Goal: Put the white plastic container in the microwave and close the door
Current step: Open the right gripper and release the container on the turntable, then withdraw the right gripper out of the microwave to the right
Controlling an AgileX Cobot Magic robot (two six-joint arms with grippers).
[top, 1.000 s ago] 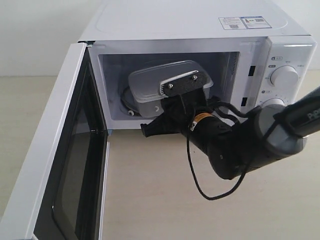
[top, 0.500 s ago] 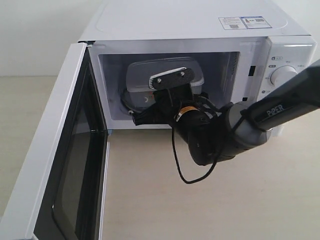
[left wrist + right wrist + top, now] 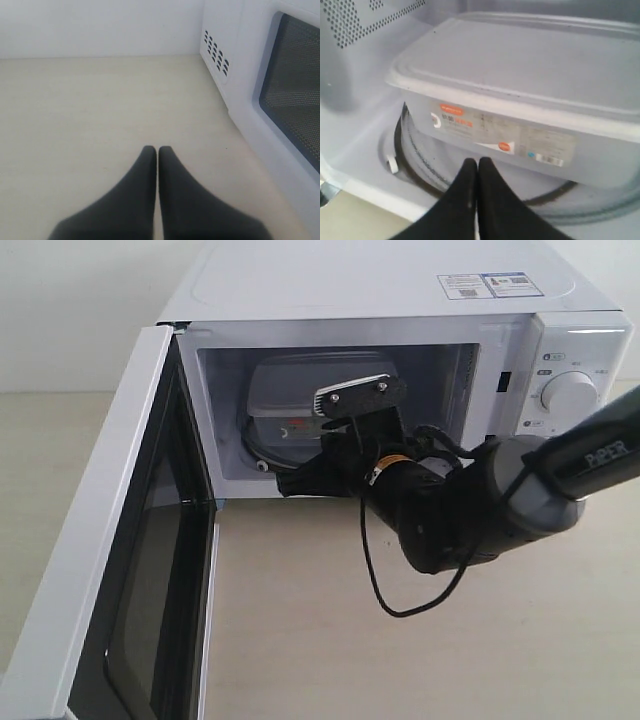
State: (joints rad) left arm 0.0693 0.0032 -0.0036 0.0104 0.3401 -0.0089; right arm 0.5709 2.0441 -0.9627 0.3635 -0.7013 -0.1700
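- White plastic container (image 3: 530, 65) first: sits level inside the microwave (image 3: 380, 290), on the glass turntable (image 3: 420, 165), lid on, labelled side toward the opening.
- Right gripper (image 3: 478, 164): fingers pressed together on nothing, tips just short of that labelled side, apparently not touching it, at the mouth of the cavity.
- Left gripper (image 3: 157, 151): likewise pinched together and empty, low over the bare table (image 3: 75, 110), near the outer face of the door (image 3: 90, 570).
- Step in hand, by judgement: past placing and letting go; down to backing the right arm out and shutting the wide-open door.
- Next move calls for drawing the right gripper straight back, clear of the cavity and of the door's swing; then pushing on the door's outer face, probably with the left gripper as the nearer one, until latched.
- Writing: "PiPER" on the right arm (image 3: 608, 453); red oval logo and fine print on the container's label (image 3: 470, 122), too small to read; stickers (image 3: 490, 285) on the microwave's top, equally unreadable; no brand name legible on the front panel.
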